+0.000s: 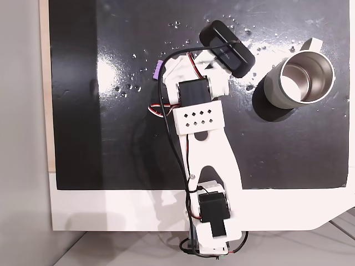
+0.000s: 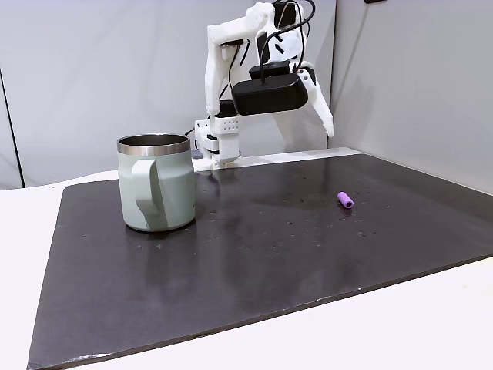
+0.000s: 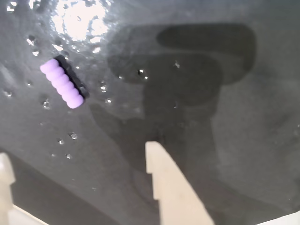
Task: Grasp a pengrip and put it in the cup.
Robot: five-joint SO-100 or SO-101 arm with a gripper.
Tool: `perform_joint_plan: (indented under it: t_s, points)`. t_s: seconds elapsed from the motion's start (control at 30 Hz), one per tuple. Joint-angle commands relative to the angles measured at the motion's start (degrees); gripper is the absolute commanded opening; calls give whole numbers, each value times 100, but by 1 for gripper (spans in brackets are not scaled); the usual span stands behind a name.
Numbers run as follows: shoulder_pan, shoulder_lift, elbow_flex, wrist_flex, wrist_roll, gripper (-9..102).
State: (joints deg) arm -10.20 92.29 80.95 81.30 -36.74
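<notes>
Pengrip (image 3: pixel 64 83): ribbed lilac soft cylinder, lying on the glossy black mat (image 3: pixel 243 140) beyond my gripper (image 3: pixel 77 157), up-left of its spread, empty white fingers (image 3: pixel 166 183). Steel-lined cup (image 2: pixel 155 183) stands well apart.

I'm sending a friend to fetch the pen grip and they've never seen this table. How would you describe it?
Look at the black mat covering the table, with the grey-green cup at one side. Across the mat from it, lying alone on its side, is the pengrip: a tiny light-purple ribbed cylinder, far smaller than the cup.
</notes>
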Motion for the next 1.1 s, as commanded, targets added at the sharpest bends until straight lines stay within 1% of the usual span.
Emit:
perform_joint_plan:
  t_s: [0.0,0.27,0.43,0.57,0.8,1.07]
  points:
    - [-35,-387,-958,255,-185,30]
    - [-35,-2013,-3208,1187,-589,31]
    - [-70,-2786,-4210,1582,-773,31]
    - [-26,-3814,-5678,2145,-826,31]
    - [-167,-4746,-6583,2162,-914,31]
    - [-431,-5476,-7110,2162,-809,31]
